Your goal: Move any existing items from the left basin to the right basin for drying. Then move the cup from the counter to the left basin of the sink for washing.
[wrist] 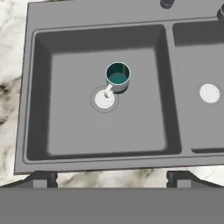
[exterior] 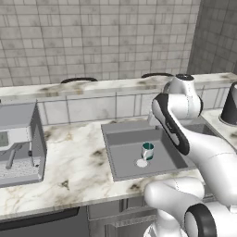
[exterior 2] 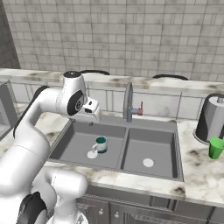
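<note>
Count: one teal cup (wrist: pixel 117 77) in the left basin (wrist: pixel 65 127); one bright green cup (exterior 2: pixel 215 148) on the surface (exterior 2: pixel 201 168) to the right of the sink (exterior 2: pixel 153 127); two basins, each with one pale drain. The tool (wrist: pixel 111 178) stands fully released, holding and touching nothing, above the sink's near rim. The teal cup stands upright, long axis vertical, mouth up, just beside the left drain (wrist: pixel 104 99). The right basin (exterior 2: pixel 151 151) holds its drain only.

Teal cup (wrist: pixel 118 77) in grey sink (wrist: pixel 100 131); brown-veined white counter (exterior: pixel 78 162).
</note>
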You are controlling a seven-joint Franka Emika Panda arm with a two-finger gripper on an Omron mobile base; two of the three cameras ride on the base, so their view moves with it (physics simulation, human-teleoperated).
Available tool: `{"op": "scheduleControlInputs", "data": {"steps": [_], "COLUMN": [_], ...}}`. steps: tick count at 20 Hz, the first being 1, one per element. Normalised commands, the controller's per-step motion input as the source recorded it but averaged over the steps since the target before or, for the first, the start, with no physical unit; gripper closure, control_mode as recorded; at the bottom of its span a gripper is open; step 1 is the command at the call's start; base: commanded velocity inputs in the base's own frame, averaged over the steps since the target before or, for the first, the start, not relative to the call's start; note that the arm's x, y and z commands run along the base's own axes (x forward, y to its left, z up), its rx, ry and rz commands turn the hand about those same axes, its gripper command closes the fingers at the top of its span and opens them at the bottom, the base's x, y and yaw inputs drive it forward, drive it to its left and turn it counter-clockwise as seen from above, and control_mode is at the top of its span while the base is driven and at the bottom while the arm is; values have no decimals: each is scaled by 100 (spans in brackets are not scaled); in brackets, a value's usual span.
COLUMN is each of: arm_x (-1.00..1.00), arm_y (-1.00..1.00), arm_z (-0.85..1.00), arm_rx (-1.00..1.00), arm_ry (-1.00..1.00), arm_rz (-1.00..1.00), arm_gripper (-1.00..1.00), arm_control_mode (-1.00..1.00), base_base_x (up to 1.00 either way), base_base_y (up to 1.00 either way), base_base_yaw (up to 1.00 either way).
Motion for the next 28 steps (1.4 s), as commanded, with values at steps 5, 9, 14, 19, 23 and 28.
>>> {"op": "scheduleControlInputs", "data": {"steps": [5,9,14,19,23,28], "arm_x": [21,32,30,17,2,16], "arm_y": [-11,-7,-3,0,-10,-4], "arm_z": [-24,-30,-29,-23,-13,-25], "arm_rx": [0,0,0,0,0,0], "arm_ry": [7,10,9,4,5,4], "arm_rz": [-6,-11,-13,-10,-2,-3], "arm_gripper": [-100,-100,-100,-100,-100,-100], "arm_control_mode": [-100,-100,-100,-100,-100,-100], "base_base_x": [0,0,0,0,0,0], "base_base_y": [0,0,0,0,0,0], "base_base_yaw": [0,0,0,0,0,0]}}
